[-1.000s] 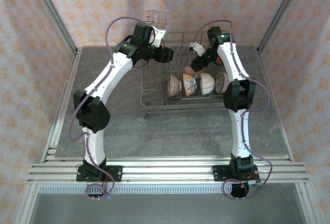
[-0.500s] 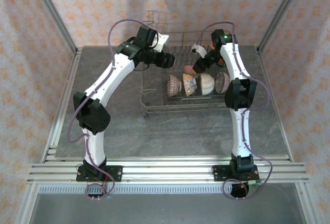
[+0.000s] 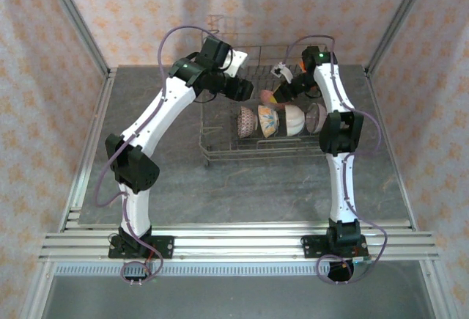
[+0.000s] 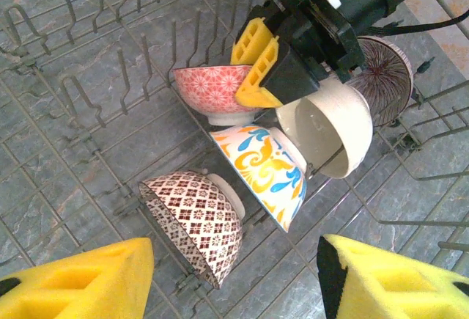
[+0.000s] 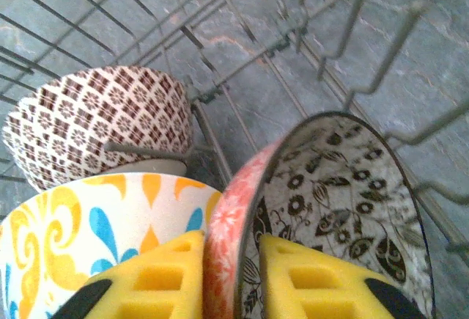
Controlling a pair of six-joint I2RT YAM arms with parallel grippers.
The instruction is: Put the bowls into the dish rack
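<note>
Dish rack (image 3: 220, 125) loaded with bowls (image 4: 264, 169), coral bowl (image 5: 330, 202) about to be gripped inside it.
Coral bowl's rim is being closed on by right gripper (image 5: 231, 260), one finger inside, one outside; left gripper (image 4: 234, 275) is held spread wide over the row, empty.

Dish rack (image 3: 249, 150): grey wire basket with upright tines, standing at the far edge of the surface (image 3: 161, 187), right of centre.
Row of bowls: four standing on edge between tines along the rack's near side.
Diamond bowl (image 4: 198, 220): brown and white, at the row's left end.
Floral bowl (image 4: 264, 169): orange and blue on white, next along.
White bowl (image 4: 330, 132): plain, third.
Striped bowl (image 4: 385, 77): dark mauve, at the right end.
Coral bowl (image 5: 330, 202): dark leaf print inside, tilted behind the row, rim between the right hand's closing fingers.
</note>
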